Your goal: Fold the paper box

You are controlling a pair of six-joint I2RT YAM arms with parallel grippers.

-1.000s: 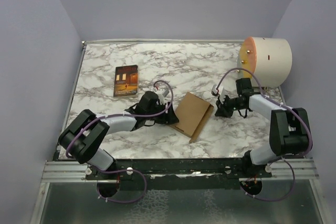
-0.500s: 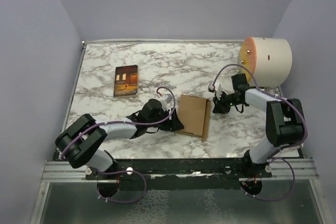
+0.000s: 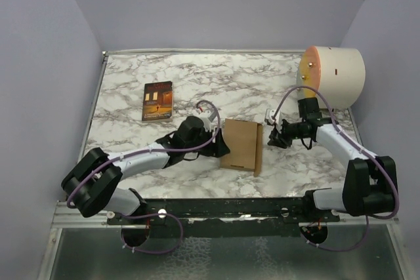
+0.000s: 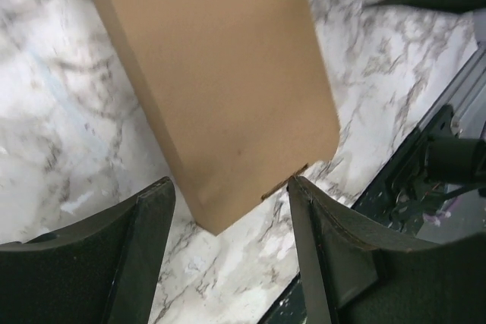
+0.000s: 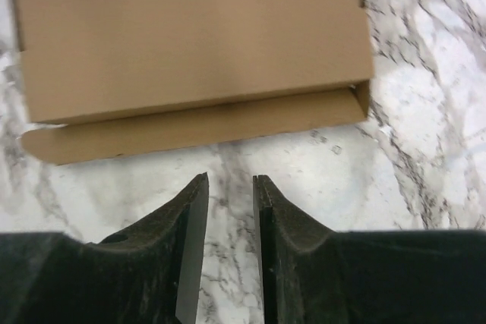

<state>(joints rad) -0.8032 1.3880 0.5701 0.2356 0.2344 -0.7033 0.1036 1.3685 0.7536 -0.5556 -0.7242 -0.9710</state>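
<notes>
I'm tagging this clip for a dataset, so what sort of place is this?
Probably a robotics lab test cell: a marble-patterned table boxed in by lavender walls, two robot arms bolted at its near edge, and props like a paper box and a book.

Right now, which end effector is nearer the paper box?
Left. The left end effector is just above the paper box's left edge, with nothing between its open jaws; the right end effector sits off the opposite side, with bare table between.

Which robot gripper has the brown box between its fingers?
Neither: the left gripper's open fingers are above the edge of the paper box, with nothing between them. The right gripper sits beside the box, with only table between its fingers.
</notes>
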